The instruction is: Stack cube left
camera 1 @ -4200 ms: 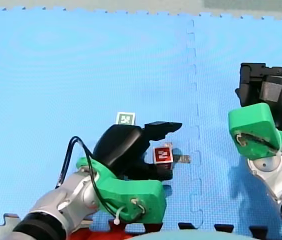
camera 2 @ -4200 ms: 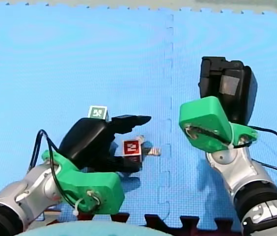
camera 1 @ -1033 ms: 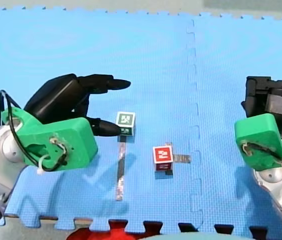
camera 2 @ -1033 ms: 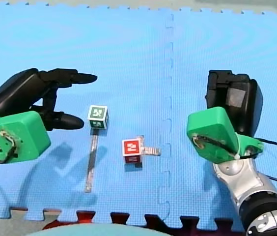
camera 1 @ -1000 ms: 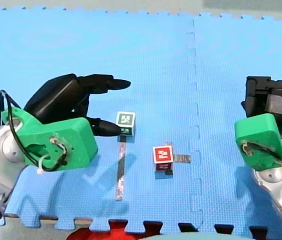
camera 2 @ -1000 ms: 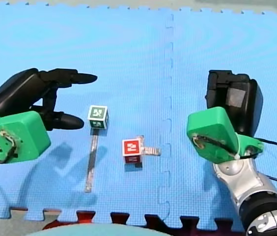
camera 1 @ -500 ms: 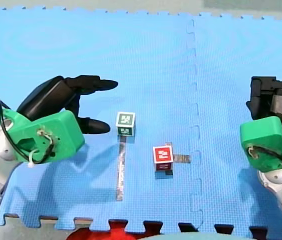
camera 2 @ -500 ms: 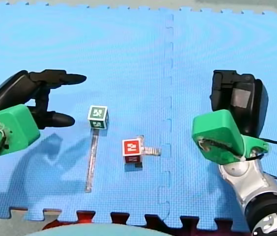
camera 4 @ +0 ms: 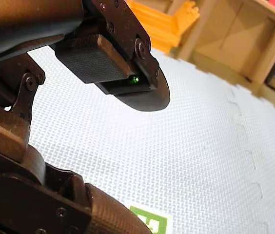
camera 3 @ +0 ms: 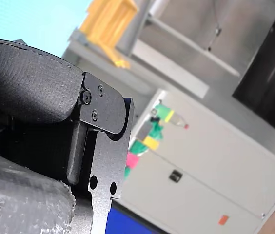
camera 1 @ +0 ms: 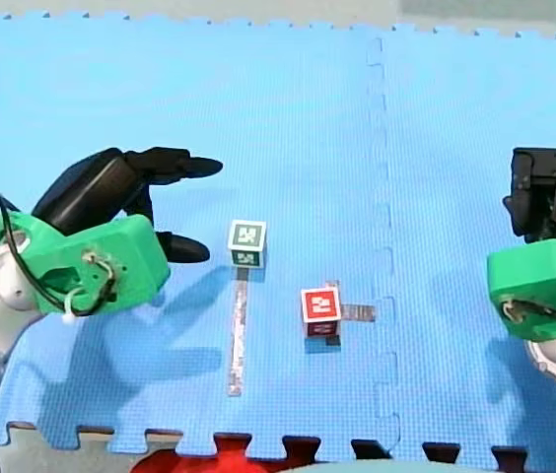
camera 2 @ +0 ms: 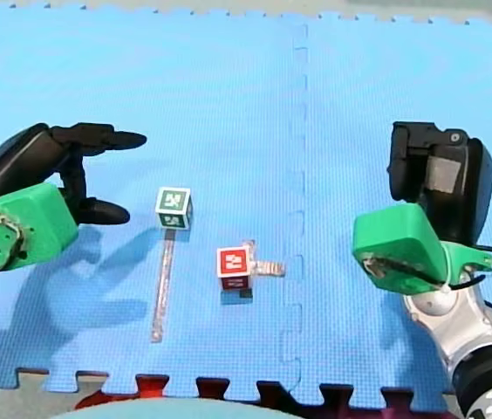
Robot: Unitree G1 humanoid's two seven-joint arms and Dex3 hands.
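Seen from the first head view, the blue foam mat (camera 1: pixel 258 99) is finely dimpled, with jigsaw-tooth edges and an interlocking seam (camera 1: pixel 384 197) running away from the robot. The green cube (camera 1: pixel 247 242) and the red cube (camera 1: pixel 320 304) both sit on the mat, near each other but not touching and not stacked. Each has a white square tag on top. Red is closer to the robot and further to its right. A long grey strip (camera 1: pixel 237 340) lies flat from the green cube toward the robot, and a short strip (camera 1: pixel 360 312) pokes out beside the red one. The left hand (camera 1: pixel 120 202) is matte black with rounded fingers on a blocky green wrist housing (camera 1: pixel 91 266). It's just left of the green cube, empty, fingers uncurled and clear of the cube.

Second head view: the right hand (camera 2: pixel 438 188) is a boxy black shell, off to the right and well apart from both cubes. Can't tell whether it's open or closed.

First wrist view: a black finger (camera 3: pixel 25 83) with pebbled rubber skin and screwed plate links, grey tape wrap (camera 3: pixel 25 204) below it, and a grey metal cabinet (camera 3: pixel 201 165) behind.

Second wrist view: a black fingertip (camera 4: pixel 142 92) with a ribbed pad hangs above the mat's waffle texture. The green cube's tagged face shows at the frame edge, untouched.
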